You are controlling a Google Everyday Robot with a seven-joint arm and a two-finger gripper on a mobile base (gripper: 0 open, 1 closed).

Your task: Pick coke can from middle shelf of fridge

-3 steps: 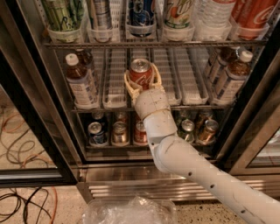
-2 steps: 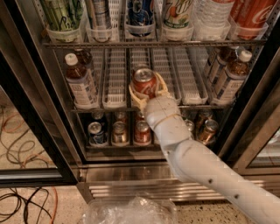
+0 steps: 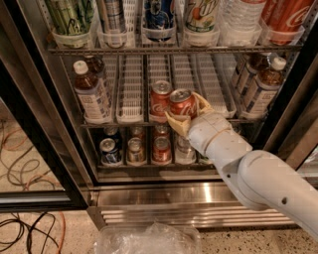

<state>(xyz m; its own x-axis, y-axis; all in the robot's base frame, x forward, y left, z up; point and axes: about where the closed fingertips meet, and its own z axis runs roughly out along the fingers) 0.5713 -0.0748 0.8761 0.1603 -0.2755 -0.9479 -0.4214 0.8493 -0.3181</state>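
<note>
My gripper (image 3: 187,112) is shut on a red coke can (image 3: 182,103), with tan fingers (image 3: 177,124) wrapped around its lower side. The can is tilted slightly and held just in front of the middle shelf (image 3: 130,85), a wire rack with long white slotted lane trays. A second red coke can (image 3: 160,97) stands upright in the lane just left of the held one. My white arm (image 3: 258,181) comes in from the lower right. The fridge (image 3: 47,116) has a black frame and a stainless steel base (image 3: 164,198).
Brown bottles stand at the shelf's left (image 3: 91,94) and right (image 3: 264,82). Several cans (image 3: 135,149) line the bottom shelf, and mostly cans (image 3: 159,15) fill the top one. A clear plastic bag (image 3: 149,239) and cables (image 3: 22,149) lie on the floor.
My gripper has moved right and a little down with the coke can in it, away from the lane. A second coke can now shows behind where it was.
</note>
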